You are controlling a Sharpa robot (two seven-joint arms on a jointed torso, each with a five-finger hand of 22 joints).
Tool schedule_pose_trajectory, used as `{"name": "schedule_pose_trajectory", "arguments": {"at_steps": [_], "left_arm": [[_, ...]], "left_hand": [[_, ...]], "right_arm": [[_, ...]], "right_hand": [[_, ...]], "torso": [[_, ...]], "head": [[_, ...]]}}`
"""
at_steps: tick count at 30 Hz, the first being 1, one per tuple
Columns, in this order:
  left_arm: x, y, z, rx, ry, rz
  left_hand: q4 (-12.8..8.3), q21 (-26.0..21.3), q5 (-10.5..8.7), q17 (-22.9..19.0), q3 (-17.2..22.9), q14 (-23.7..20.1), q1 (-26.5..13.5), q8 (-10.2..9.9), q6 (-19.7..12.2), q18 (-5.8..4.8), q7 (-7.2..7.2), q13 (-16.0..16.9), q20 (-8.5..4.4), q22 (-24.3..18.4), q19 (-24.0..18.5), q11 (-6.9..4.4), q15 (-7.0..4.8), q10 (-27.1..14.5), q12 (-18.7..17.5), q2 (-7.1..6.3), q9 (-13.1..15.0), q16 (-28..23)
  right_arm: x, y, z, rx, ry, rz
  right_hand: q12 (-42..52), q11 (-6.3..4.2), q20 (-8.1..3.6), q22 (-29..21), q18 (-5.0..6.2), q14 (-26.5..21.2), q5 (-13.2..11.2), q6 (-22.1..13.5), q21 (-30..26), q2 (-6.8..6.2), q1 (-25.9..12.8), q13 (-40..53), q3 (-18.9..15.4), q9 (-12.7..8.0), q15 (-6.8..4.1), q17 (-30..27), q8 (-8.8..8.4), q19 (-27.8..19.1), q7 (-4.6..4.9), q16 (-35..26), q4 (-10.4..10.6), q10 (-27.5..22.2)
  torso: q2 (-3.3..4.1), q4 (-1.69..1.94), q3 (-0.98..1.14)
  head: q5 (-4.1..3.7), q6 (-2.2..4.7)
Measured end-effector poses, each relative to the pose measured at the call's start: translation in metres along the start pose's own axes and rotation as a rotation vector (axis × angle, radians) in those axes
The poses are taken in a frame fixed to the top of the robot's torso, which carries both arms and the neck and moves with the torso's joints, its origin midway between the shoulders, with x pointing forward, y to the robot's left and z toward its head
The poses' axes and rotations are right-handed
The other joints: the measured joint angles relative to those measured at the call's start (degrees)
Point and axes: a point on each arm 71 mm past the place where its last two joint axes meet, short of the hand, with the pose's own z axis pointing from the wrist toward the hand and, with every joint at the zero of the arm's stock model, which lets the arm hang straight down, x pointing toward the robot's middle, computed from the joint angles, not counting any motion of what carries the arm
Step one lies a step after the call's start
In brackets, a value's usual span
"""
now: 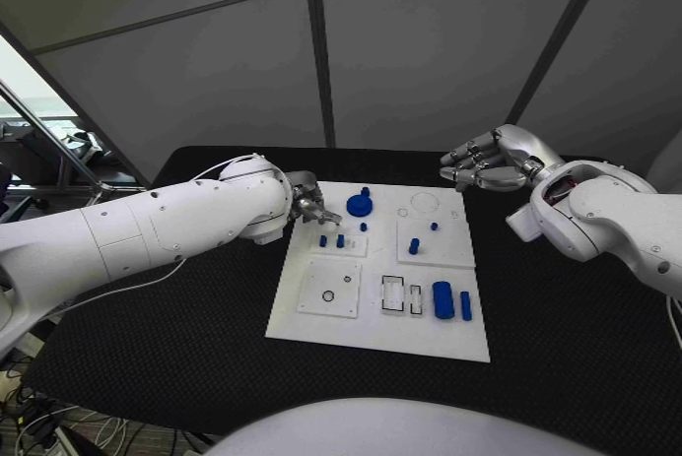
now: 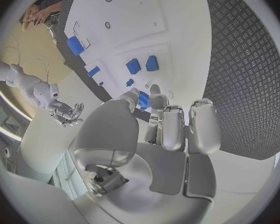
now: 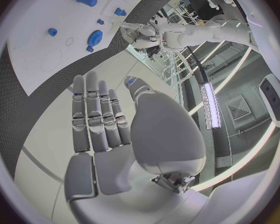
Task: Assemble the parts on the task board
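On the near part of the white task board [image 1: 373,330], at its right side, a long blue part [image 1: 443,299] lies flat with a thinner blue bar [image 1: 465,305] just beside it — both next to two narrow rectangular slots [image 1: 402,295]. To their left sits a raised square plate [image 1: 330,287] with a small round hole. The board rests on the black counter [image 1: 170,338].

Farther back, two short blue pegs [image 1: 331,241] stand side by side on another raised square, and two blue pegs stand on the square to the right. Beyond them, a round blue part [image 1: 360,206] sits near the board's far left corner.

The left hand [image 1: 311,209] hovers at the board's far left edge, close beside that round part; from the wrist camera its fingers [image 2: 176,127] are lightly bent and apart, with nothing between them.

Farthest away, the right hand [image 1: 485,161] hangs above the counter past the board's far right corner — fingers [image 3: 97,117] straight, side by side, holding nothing.
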Motion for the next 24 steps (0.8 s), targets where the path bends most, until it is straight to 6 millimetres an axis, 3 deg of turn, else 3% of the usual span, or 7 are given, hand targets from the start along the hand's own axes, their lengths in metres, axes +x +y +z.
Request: {"name": "schedule_pose_trajectory", "arguments": {"at_steps": [2, 5, 7, 8, 9, 15, 24], "left_arm": [[-0.003, -0.001, 0.000, 0.022, -0.023, -0.017], [-0.007, -0.006, -0.001, 0.082, -0.060, -0.051], [-0.008, -0.011, -0.001, 0.133, -0.083, -0.073], [-0.008, -0.015, -0.001, 0.161, -0.094, -0.083], [-0.006, -0.019, -0.001, 0.200, -0.107, -0.093], [0.007, -0.037, 0.001, 0.360, -0.144, -0.111], [0.014, -0.050, 0.014, 0.473, -0.172, -0.048]], "left_hand": [[0.05, -8.75, 0.00, -0.55, -0.65, -0.03, 1.64, -1.16, -2.20, 0.05, 1.03, -4.09, 0.75, -1.94, -4.87, 1.03, 1.07, -4.02, -4.10, -0.23, -0.96, -3.30], [-0.51, -28.73, 0.00, -16.63, -0.74, -9.33, 5.90, -4.22, -6.55, 0.10, 3.57, -7.68, 2.40, -12.89, -16.88, 3.50, 3.35, -11.12, -9.17, -0.53, -3.77, -22.97], [-1.19, -34.39, 0.00, -24.46, -0.82, -15.12, 8.69, -5.85, -7.87, 0.31, 4.87, -10.16, 3.59, -16.42, -20.03, 4.84, 4.60, -14.24, -12.09, -1.01, -5.93, -32.32], [-2.17, -36.14, 0.00, -26.24, -0.65, -16.69, 10.78, -6.74, -8.46, 3.51, 5.46, -11.40, 4.07, -17.66, -20.81, 5.29, 5.08, -15.40, -13.40, -1.41, -7.09, -34.37], [-3.17, -37.95, 0.00, -27.80, -0.11, -18.22, 13.27, -7.83, -9.24, 3.69, 5.71, -13.03, 4.61, -18.99, -21.52, 5.78, 5.52, -16.54, -15.02, -1.73, -8.57, -36.11], [-6.51, -40.73, 0.00, -30.82, 2.94, -19.37, 20.23, -11.02, -7.44, 3.69, 6.17, -20.14, 5.62, -21.52, -21.17, 6.88, 5.98, -18.33, -20.89, -2.94, -14.60, -36.79], [-7.57, -37.84, 0.00, -30.40, 3.68, -14.66, 20.31, -14.77, -3.68, 3.68, 5.64, -28.51, 5.04, -19.79, -16.80, 6.43, 5.81, -17.24, -25.38, -4.00, -22.19, -28.02]], "right_arm": [[0.000, 0.000, 0.000, 0.000, 0.000, 0.000], [0.000, 0.000, 0.000, 0.001, -0.001, -0.001], [-0.001, 0.000, 0.000, 0.001, -0.001, -0.001], [-0.001, 0.000, 0.000, 0.001, -0.001, -0.001], [-0.001, -0.001, 0.000, 0.001, -0.001, -0.001], [-0.001, -0.001, 0.000, 0.002, -0.002, -0.001], [0.000, 0.000, 0.000, 0.000, -0.001, -0.001]], "right_hand": [[0.00, 0.00, 0.00, 0.00, 0.00, 0.00, 0.00, 0.00, 0.00, 0.00, 0.00, 0.00, 0.00, 0.00, 0.00, 0.00, 0.00, 0.00, 0.00, 0.00, 0.00, 0.00], [0.00, 0.00, 0.00, 0.00, 0.00, 0.00, 0.00, 0.00, 0.00, 0.00, 0.00, 0.00, 0.00, 0.00, 0.00, 0.00, 0.00, 0.00, 0.00, 0.00, 0.00, 0.00], [0.00, 0.00, 0.00, 0.01, 0.00, 0.00, 0.00, 0.00, 0.00, 0.00, 0.00, 0.00, 0.00, 0.00, 0.00, 0.00, 0.00, 0.00, 0.00, 0.00, 0.00, 0.00], [0.00, 0.00, 0.00, 0.01, 0.00, 0.00, 0.00, 0.00, 0.00, 0.00, 0.00, 0.00, 0.00, 0.00, 0.00, 0.00, 0.00, 0.00, 0.00, 0.00, 0.00, 0.00], [0.00, 0.00, 0.00, 0.01, 0.00, 0.00, 0.00, 0.00, 0.00, 0.00, 0.00, 0.00, 0.00, 0.00, 0.00, 0.00, 0.00, 0.00, 0.00, -0.02, 0.00, 0.00], [0.00, 0.00, 0.00, 0.01, 0.00, 0.00, 0.00, 0.00, 0.00, 0.00, 0.00, 0.01, 0.00, 0.00, 0.00, 0.01, 0.00, 0.00, 0.00, -0.21, 0.00, 0.00], [0.00, 0.00, 0.00, 0.01, 0.00, 0.00, 0.00, 0.00, 0.00, 0.00, 0.00, 0.01, 0.00, 0.00, 0.00, 0.01, 0.00, 0.00, 0.00, -0.21, 0.00, 0.00]], "torso": [[0.01, 0.00, 0.02], [0.01, 0.00, 0.03], [0.03, 0.00, 0.03], [0.04, 0.00, 0.03], [0.04, -0.01, 0.03], [0.04, -0.02, 0.04], [0.05, -0.03, 0.03]], "head": [[-0.15, 0.04], [-0.41, 0.13], [-0.61, 0.20], [-0.73, 0.25], [-0.83, 0.31], [-1.23, 0.60], [-1.59, 0.92]]}}
